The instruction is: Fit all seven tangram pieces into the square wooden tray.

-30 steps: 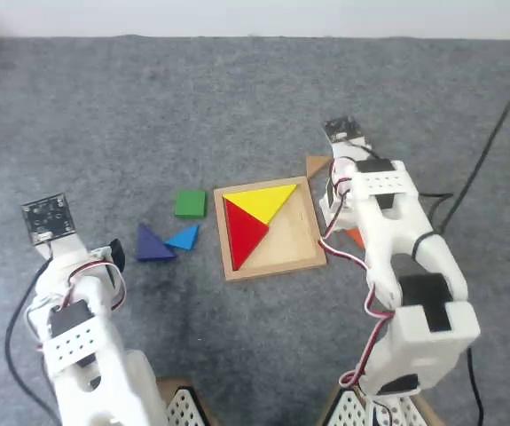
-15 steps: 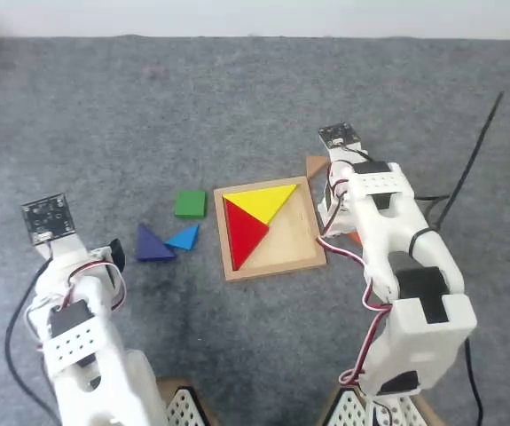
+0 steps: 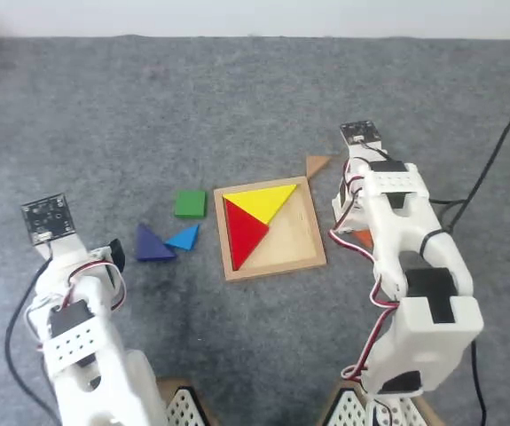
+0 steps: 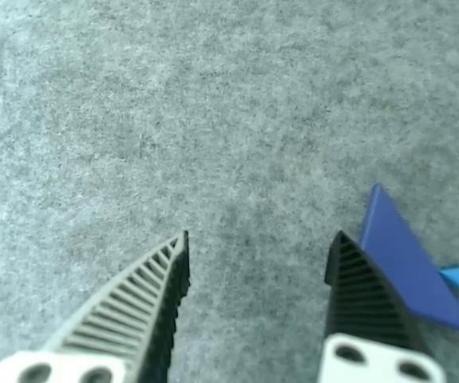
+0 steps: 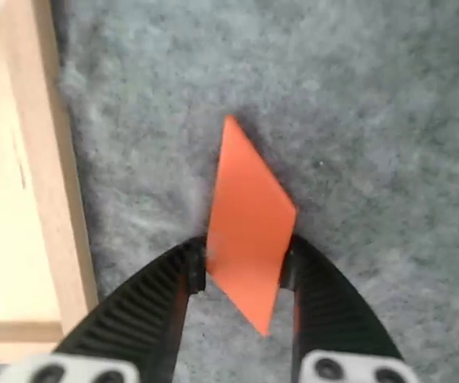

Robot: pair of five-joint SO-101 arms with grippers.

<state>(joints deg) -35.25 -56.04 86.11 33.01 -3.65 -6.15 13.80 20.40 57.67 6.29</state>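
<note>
While the left gripper hung low over bare grey mat with its jaws spread and nothing between them, the dark blue triangle lay flat just beside one fingertip. Judgement: parked, or lined up for that piece later.

Light blue triangle touched the dark blue one at a corner. Green square lay just beyond them, near the tray's left rim. All three loose on the mat.

Square wooden tray sat between the arms. Red triangle and yellow triangle were seated inside, short edges together, filling the corner away from the right arm. That left the half nearest the right arm bare. Two of seven placed.

Brown triangle lay on the mat off the tray's far right corner.

Orange parallelogram lay just outside the tray's right rim. Right gripper pinched it across its two long sides, probably for a square hold. Could not tell whether it had left the mat.
</note>
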